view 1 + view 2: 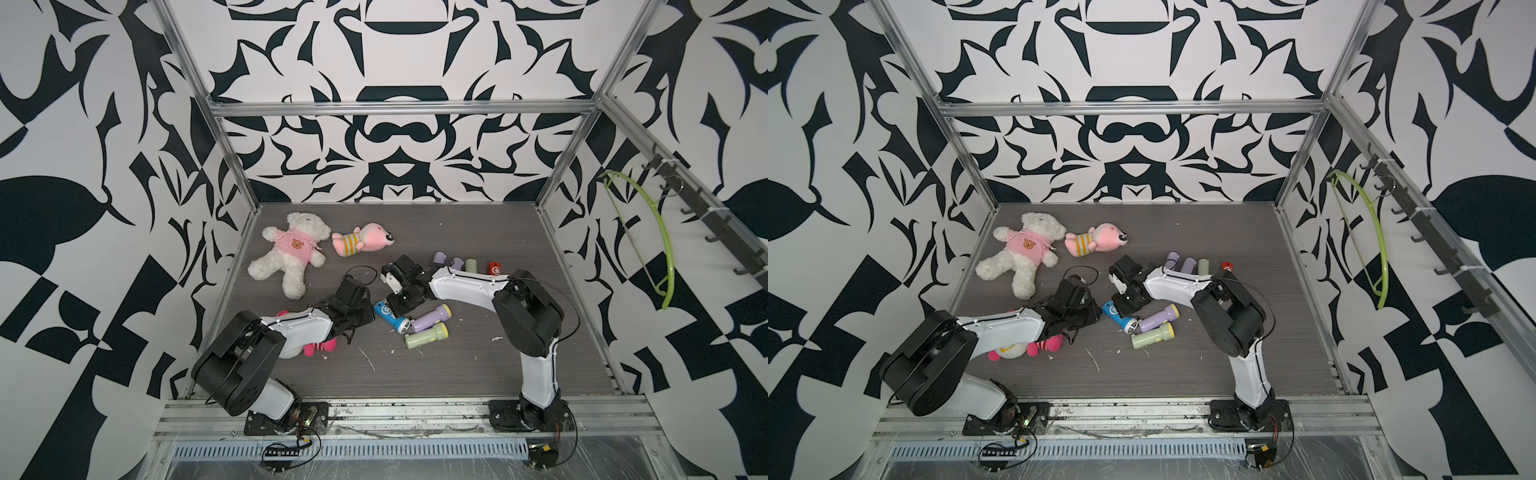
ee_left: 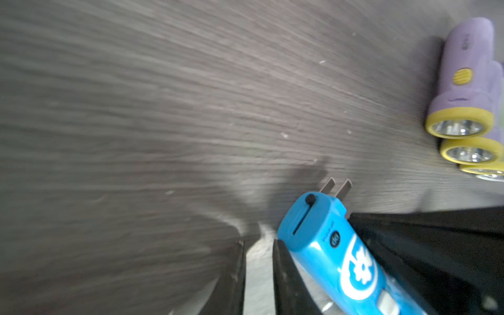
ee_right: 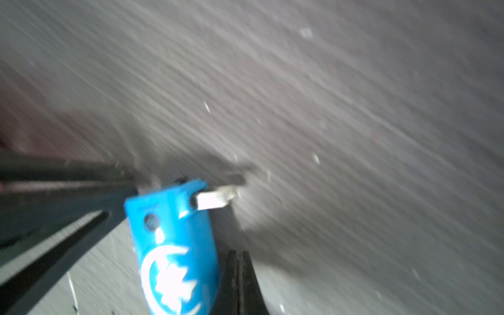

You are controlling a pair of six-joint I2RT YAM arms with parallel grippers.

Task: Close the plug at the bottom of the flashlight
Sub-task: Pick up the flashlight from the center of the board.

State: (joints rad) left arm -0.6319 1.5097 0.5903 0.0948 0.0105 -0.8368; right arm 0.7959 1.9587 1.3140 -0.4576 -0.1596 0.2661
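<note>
- In both top views the blue flashlight (image 1: 390,318) (image 1: 1119,316) lies flat on the counter (image 1: 415,374). Its lens end is just beside a purple flashlight (image 1: 430,318), and a green flashlight (image 1: 426,336) lies next to that one.
- The left end effector (image 1: 370,312) and the right end effector (image 1: 394,306) both reach down to the blue flashlight's rear end. Their fingers are hard to make out from here.
- In the left wrist view, the left end effector (image 2: 257,242) has its fingers drawn narrow, with only a slim gap and nothing between them. The blue flashlight (image 2: 341,259) lies against the outer side of one finger. The plug (image 2: 335,188) sticks out of the rear end as two metal prongs, unfolded.
- The right wrist view is blurred. The right end effector (image 3: 238,255) has its fingers pressed together, empty, just beside the blue flashlight (image 3: 174,245). The plug (image 3: 215,200) juts out sideways.
</note>
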